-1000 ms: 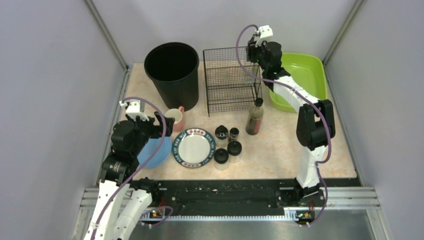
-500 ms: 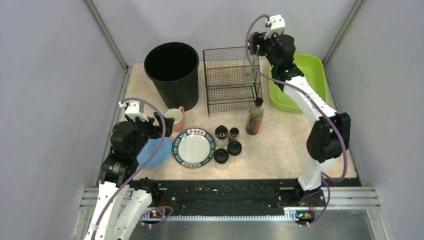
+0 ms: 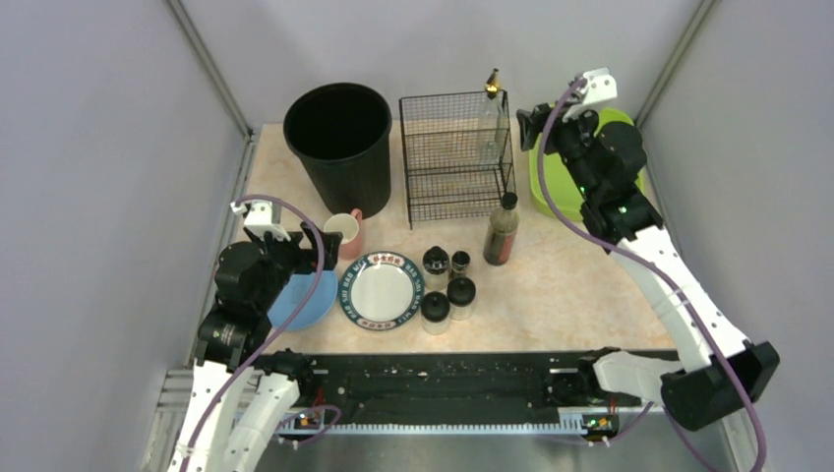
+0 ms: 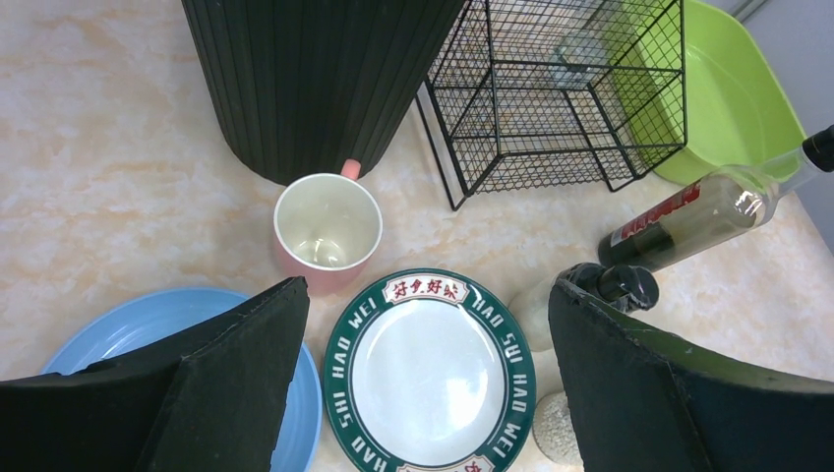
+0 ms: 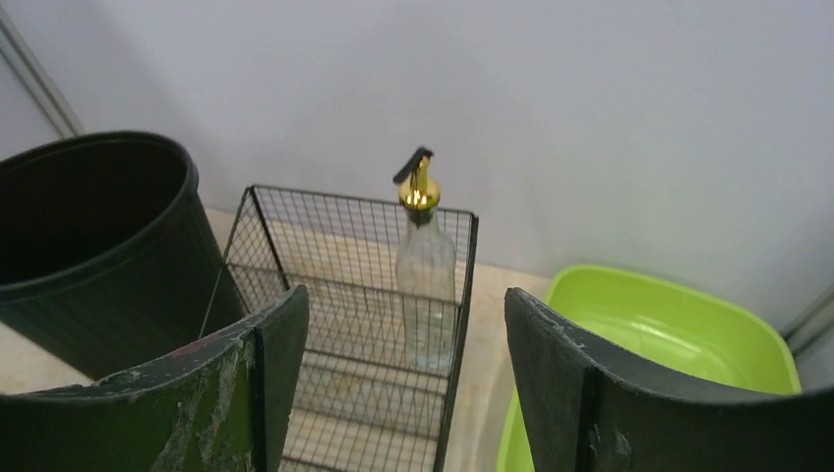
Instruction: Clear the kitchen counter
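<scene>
Right wrist view: my right claw [image 5: 405, 295] is released, both fingers spread wide with nothing between them. Straight ahead of it, and apart from it, a clear glass bottle [image 5: 425, 285] with a gold pourer stands upright inside the black wire rack [image 5: 334, 256], against the rack's right side, its pourer rising above the top rim. Left of the claw is the black bin [image 5: 89, 246]. To the right and lower down lies the lime-green tray [image 5: 669, 334].

From the top external view, this claw hangs high over the gap between the rack and the tray. The kitchen counter [image 3: 561, 285] spreads out beneath it.

My left claw [image 4: 430, 285] is released too, its jaws standing wide over the counter and gripping nothing. Directly below it lies a white plate with a green rim [image 4: 428, 369]. Just ahead sits a pink cup [image 4: 327, 221], upright, close to the bin's base. Under my left finger a blue plate [image 4: 148, 315] lies beside the green-rimmed one. Beyond my right finger are a dark sauce bottle [image 4: 688, 216] and a few small black-capped jars [image 3: 443, 285], all standing on the counter.
</scene>
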You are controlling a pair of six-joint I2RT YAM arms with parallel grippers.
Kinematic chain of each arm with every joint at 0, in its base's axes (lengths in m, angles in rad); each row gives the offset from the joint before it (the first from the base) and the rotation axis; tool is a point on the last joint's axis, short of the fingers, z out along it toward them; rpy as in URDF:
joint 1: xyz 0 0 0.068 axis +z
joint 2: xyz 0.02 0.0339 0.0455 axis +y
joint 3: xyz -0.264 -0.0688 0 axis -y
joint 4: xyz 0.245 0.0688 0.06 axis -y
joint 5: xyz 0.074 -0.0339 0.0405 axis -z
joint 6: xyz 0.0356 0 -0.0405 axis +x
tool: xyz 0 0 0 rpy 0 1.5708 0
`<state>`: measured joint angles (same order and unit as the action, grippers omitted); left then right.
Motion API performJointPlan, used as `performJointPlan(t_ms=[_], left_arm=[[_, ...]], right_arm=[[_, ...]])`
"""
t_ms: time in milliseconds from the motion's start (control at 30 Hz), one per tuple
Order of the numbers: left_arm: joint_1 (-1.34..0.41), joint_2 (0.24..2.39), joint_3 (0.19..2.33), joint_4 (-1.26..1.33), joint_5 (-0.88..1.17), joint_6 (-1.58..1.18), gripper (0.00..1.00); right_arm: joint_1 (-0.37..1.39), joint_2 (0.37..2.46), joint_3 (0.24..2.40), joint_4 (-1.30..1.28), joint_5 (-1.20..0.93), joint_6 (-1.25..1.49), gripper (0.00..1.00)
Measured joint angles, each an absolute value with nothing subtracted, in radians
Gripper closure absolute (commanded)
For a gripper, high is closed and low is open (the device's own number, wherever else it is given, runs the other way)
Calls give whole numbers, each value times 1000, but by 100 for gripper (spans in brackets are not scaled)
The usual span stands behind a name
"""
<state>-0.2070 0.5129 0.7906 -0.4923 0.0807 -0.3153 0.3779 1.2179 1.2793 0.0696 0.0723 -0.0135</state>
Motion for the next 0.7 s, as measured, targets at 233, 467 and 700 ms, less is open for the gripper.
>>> performJointPlan(t_ms=[233, 467, 700], left_arm=[[-207, 513, 791, -492, 81, -315, 4], [-207, 513, 791, -492, 81, -315, 4], [-207, 513, 791, -492, 81, -315, 4]], right_arm=[[378, 1014, 1091, -56, 39, 56, 20], [387, 901, 931, -141, -12, 100, 10], [404, 879, 802, -150, -24, 133, 8]])
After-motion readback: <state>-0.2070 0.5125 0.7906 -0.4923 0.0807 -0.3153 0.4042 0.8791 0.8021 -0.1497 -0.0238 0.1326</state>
